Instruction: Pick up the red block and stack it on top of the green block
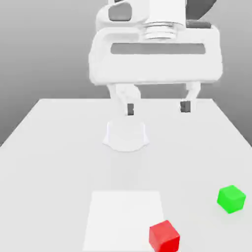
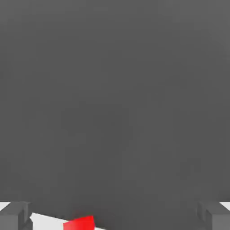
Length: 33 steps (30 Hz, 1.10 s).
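Two cubes are sitting apart on the table (image 1: 44,147): red block (image 1: 164,236), green block (image 1: 231,199); the gripper (image 1: 157,108) is hovering wide open, empty, awaiting pickup.

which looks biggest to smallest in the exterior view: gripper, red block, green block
1. gripper, by far the largest.
2-3. red block and green block look about alike; the red one sits nearer the camera, so no ranking.

Surface: white table (image 1: 44,147) | on it we see red block (image 1: 164,235), green block (image 1: 231,198) (apart), both farther from the camera than the gripper (image 1: 157,108)
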Tool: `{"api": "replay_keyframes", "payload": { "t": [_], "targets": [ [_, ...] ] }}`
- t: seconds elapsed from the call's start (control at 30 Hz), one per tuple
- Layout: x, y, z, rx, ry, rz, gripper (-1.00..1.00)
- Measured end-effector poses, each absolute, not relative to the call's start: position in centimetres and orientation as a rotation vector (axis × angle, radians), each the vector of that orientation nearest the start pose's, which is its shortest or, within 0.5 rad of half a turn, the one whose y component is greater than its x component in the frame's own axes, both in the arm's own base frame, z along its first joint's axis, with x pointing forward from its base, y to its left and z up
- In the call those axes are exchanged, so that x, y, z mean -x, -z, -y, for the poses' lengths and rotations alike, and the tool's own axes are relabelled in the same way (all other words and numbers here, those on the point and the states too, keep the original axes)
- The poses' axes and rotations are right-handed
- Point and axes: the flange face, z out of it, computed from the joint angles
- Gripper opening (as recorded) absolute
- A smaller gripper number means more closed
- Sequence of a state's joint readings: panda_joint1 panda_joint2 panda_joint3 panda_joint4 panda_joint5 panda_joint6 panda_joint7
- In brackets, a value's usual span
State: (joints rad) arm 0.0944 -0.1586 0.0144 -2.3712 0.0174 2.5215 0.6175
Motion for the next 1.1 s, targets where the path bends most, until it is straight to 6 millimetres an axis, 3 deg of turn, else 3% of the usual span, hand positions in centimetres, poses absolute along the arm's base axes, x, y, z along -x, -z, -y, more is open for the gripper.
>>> {"api": "replay_keyframes", "payload": {
  "t": [0.17, 0.33, 0.5, 0.53, 0.73, 0.8, 0.9, 0.93, 1.1],
  "targets": [
    [-50.6, -32.5, -7.5, 2.994, 0.242, -0.663, 0.0],
    [-49.3, -23.1, -8.5, 3.078, 0.046, -0.566, 0.0],
    [-48.9, -15.8, -8.7, 3.094, 0.001, -0.542, 0.0],
    [-48.8, -14.9, -8.7, 3.094, 0.0, -0.542, -1.0],
    [-48.8, -14.5, -8.7, 3.095, 0.0, -0.542, -1.0],
    [-48.9, -15.8, -8.7, 3.095, -0.001, -0.541, -1.0],
    [-48.9, -19.5, -8.7, 3.094, -0.001, -0.542, -1.0],
    [-48.6, -20.5, -9.4, 3.098, -0.001, -0.513, -1.0],
    [-43.8, -22.7, -19.1, 3.135, -0.006, -0.062, -1.0]
  ]
}}
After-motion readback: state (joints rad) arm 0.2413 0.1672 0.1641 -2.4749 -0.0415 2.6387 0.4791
